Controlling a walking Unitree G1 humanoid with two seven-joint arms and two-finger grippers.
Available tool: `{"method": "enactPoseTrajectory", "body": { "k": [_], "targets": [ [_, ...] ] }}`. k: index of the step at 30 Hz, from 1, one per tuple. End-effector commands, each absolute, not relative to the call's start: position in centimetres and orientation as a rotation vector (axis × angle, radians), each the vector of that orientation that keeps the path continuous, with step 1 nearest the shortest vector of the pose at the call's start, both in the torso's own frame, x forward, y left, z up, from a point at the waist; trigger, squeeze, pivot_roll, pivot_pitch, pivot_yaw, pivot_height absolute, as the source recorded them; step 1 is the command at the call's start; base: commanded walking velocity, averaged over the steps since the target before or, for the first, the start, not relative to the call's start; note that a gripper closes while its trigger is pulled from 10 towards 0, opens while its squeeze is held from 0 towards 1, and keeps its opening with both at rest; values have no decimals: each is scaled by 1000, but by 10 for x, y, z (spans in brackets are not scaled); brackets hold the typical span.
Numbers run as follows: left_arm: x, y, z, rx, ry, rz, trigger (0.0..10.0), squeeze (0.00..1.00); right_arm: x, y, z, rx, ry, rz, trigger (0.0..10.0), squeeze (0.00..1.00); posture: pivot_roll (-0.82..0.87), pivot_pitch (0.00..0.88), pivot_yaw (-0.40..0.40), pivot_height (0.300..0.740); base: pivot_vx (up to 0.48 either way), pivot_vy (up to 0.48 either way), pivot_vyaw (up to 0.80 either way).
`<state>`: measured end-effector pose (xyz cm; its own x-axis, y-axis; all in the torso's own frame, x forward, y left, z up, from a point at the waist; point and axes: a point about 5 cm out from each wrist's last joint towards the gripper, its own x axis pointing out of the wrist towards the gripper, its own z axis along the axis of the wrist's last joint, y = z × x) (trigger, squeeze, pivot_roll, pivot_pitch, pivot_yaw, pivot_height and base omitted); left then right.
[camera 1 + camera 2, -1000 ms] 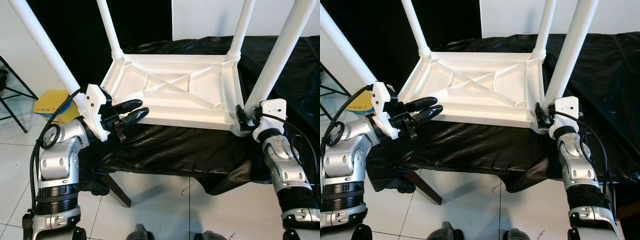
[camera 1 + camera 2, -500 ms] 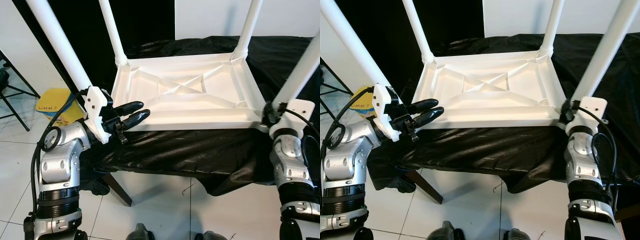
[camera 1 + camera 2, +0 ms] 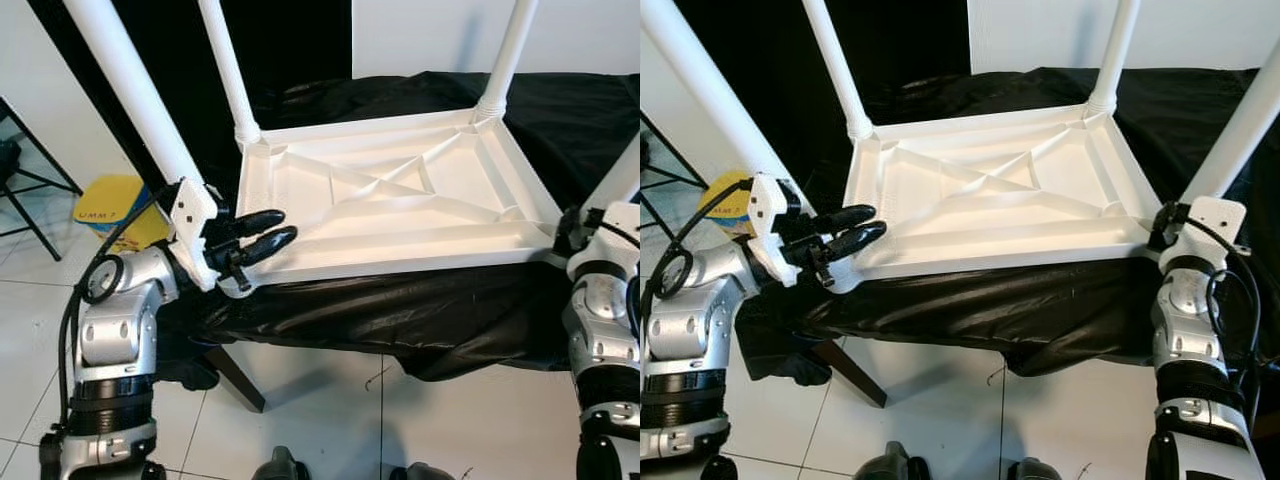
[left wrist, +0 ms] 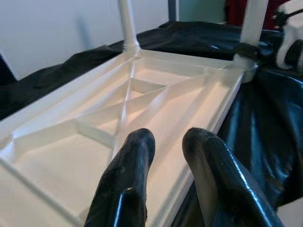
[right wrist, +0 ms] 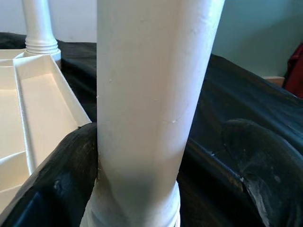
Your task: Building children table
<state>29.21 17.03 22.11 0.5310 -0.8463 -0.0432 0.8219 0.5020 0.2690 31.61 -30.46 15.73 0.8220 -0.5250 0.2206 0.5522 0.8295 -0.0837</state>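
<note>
The white children's table (image 3: pixel 400 262) lies upside down on a black-draped table, its four legs pointing up. My right gripper (image 3: pixel 1167 218) is at the foot of the near right leg (image 3: pixel 1240 125). In the right wrist view that leg (image 5: pixel 151 85) stands between the open fingers: one finger (image 5: pixel 71 165) touches it and the other (image 5: pixel 258 156) is a little apart. My left gripper (image 3: pixel 283 224) reaches over the near left corner beside the near left leg (image 3: pixel 135 95). Its fingers (image 4: pixel 128 179) are slightly apart above the ribbed underside, with nothing between them.
The black cloth (image 3: pixel 400 320) hangs over the front edge above white floor tiles. A yellow object (image 3: pixel 110 205) lies on the floor at the left, next to a black folding stand (image 3: pixel 25 190). A dark wooden leg (image 3: pixel 235 375) shows under the cloth.
The upside-down table has turned: its near right corner swung right and away, along with my right gripper. The near left corner now lies under my left gripper's fingers.
</note>
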Motion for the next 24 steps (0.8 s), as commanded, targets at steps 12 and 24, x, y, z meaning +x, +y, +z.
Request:
{"method": "enactPoseTrajectory", "body": {
  "k": [12,24],
  "targets": [
    [324,223,222,438,-16,-808,10000,0,329,-295,161,-127,-201,-424,10000,0,-40,59,43,740,0,0,0],
    [351,220,237,445,-49,-830,10000,0,331,-307,169,-167,-201,-416,10000,0,-40,80,33,740,0,0,0]
  ]
}}
